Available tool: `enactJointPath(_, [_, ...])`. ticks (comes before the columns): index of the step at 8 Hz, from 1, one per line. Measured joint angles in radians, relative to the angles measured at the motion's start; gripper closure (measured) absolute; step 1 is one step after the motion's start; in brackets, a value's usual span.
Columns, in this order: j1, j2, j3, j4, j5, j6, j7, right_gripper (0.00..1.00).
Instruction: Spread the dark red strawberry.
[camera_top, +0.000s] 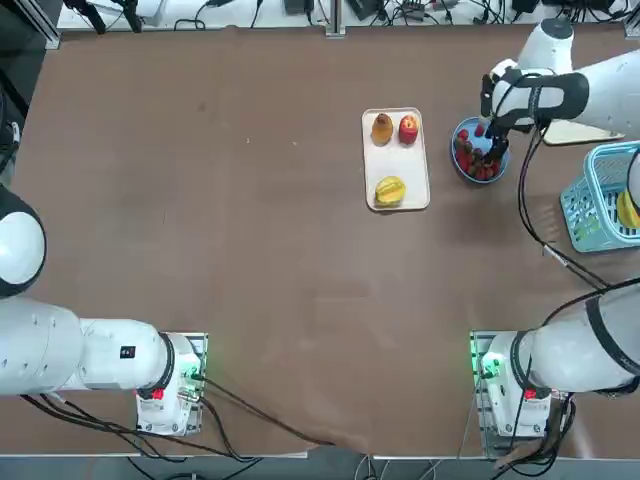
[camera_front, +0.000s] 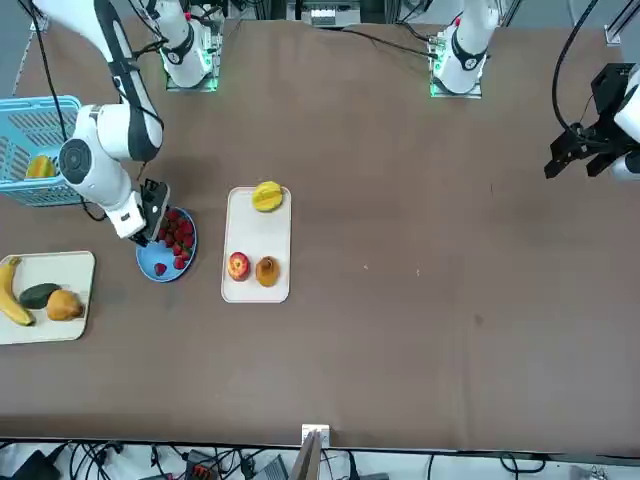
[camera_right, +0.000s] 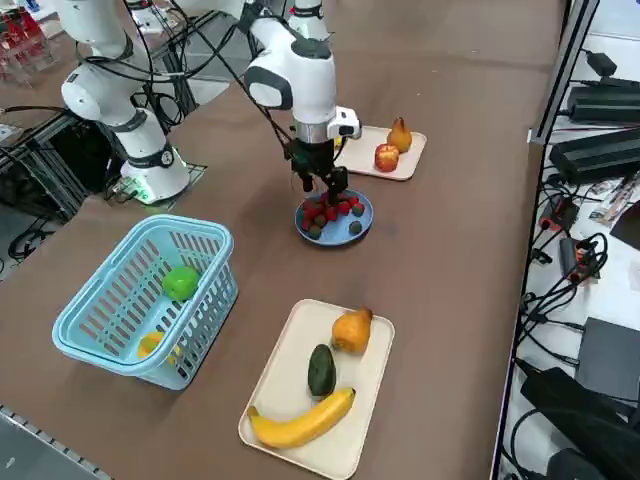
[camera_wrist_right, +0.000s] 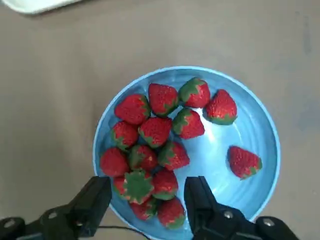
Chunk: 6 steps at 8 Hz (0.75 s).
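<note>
Hovering my right gripper (camera_wrist_right: 147, 200) over the blue plate (camera_wrist_right: 260, 130), I am keeping the fingers spread wide, holding nothing — the dark red strawberry (camera_wrist_right: 155, 150) cluster is lying heaped on one side of the plate, one berry apart. Nearby are sitting the fruit tray (camera_top: 397, 160), the blue basket (camera_right: 140, 290) and the banana tray (camera_right: 315, 385). My wrist is hiding part of the cluster from overhead.

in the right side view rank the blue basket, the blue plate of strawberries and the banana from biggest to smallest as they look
1. Blue basket
2. Banana
3. Blue plate
The banana and plate look close, and the banana lies nearer the camera, so their order is unsure.
</note>
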Motion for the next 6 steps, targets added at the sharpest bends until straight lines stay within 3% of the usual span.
enactJointPath(3, [0.002, 0.0, 0.002, -0.015, 0.0, 0.01, -0.17, 0.1])
enactJointPath(6, [0.002, 0.007, 0.002, -0.048, 0.0, 0.069, -0.202, 0.16])
